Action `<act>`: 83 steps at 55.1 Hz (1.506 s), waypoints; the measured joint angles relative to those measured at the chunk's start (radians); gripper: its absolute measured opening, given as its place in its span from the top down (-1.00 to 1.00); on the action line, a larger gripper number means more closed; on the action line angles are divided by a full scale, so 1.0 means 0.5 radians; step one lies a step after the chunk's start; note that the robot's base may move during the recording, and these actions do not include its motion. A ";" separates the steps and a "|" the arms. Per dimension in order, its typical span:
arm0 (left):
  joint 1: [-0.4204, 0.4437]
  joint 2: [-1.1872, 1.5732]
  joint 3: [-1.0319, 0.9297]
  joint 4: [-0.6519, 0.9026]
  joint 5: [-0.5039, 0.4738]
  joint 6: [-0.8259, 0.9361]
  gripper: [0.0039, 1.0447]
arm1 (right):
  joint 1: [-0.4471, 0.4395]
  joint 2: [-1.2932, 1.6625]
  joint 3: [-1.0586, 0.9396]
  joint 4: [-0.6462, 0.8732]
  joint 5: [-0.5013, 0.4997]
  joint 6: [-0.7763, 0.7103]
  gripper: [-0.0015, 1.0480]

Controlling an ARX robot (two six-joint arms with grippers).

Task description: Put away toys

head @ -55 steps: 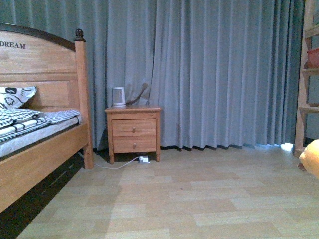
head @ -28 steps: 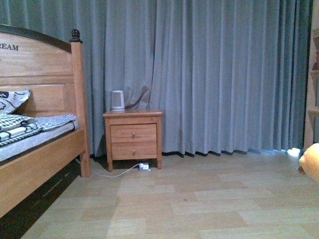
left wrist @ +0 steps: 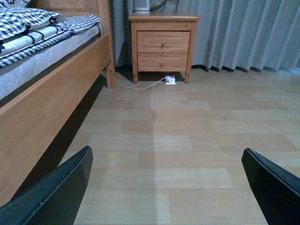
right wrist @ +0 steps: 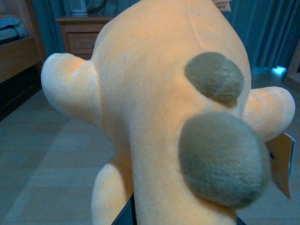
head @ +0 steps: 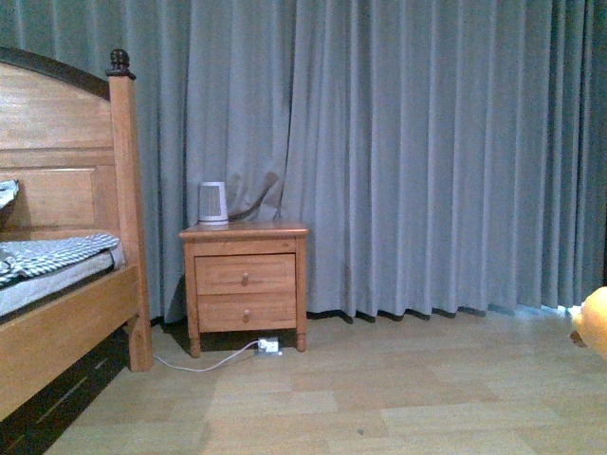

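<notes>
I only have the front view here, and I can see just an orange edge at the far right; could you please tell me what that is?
Observer: It is the plush toy. It fills the right wrist view, orange-yellow with two round grey-brown patches.
Operator: Thank you. Is the right gripper holding it?
Observer: It appears so. The toy hangs clear of the floor right at that camera, hiding the right gripper except for a dark sliver of its fingers.
Operator: And the left gripper, please?
Observer: The left gripper is open with nothing between its fingers, low over bare floor and facing the nightstand.
</notes>
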 joint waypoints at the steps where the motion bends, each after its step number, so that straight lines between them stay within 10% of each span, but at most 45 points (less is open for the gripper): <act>1: 0.000 0.000 0.000 0.000 0.000 0.000 -0.88 | 0.000 0.000 0.000 0.001 -0.002 -0.001 0.87; 83: 0.000 -0.002 0.000 0.000 0.000 -0.001 -0.88 | 0.001 0.000 0.000 0.001 0.000 -0.001 0.87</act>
